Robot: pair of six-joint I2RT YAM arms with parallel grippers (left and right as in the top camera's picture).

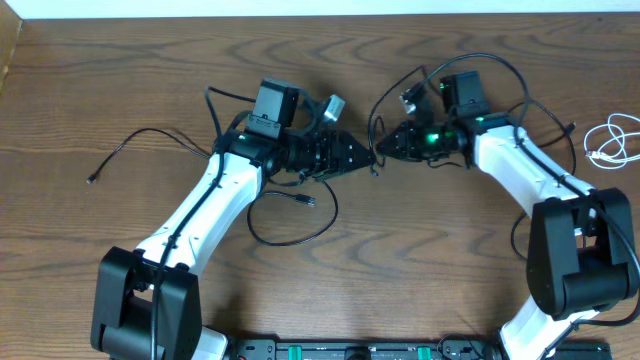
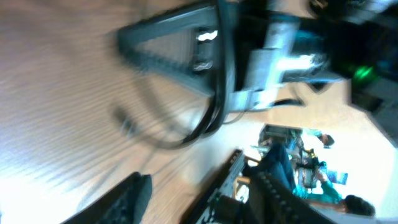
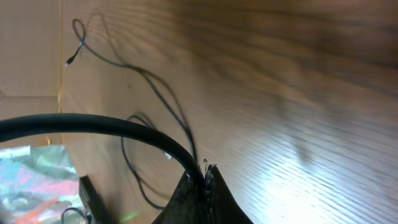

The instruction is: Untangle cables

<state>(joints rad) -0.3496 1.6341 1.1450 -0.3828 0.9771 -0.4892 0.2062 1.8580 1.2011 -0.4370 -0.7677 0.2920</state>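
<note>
One white cable (image 1: 611, 139), apparently overhead only.

Brown wood-grain table (image 1: 90, 90) with pale strip (image 1: 320, 6) along far edge. Blurred beyond it in left wrist view, people (image 2: 311, 171), one in teal.

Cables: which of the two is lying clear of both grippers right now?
The white cable, bunched at far right in the overhead view. The black cable instead runs across to the closed tips of the right gripper.

Left arm (image 1: 200, 205) and right arm (image 1: 520, 170) meeting at table centre, open table (image 1: 420, 270) toward 6 o'clock, black cable (image 1: 305, 201) sprawled 8 to 9 o'clock, white cable (image 1: 612, 140) at 3 o'clock edge.
</note>
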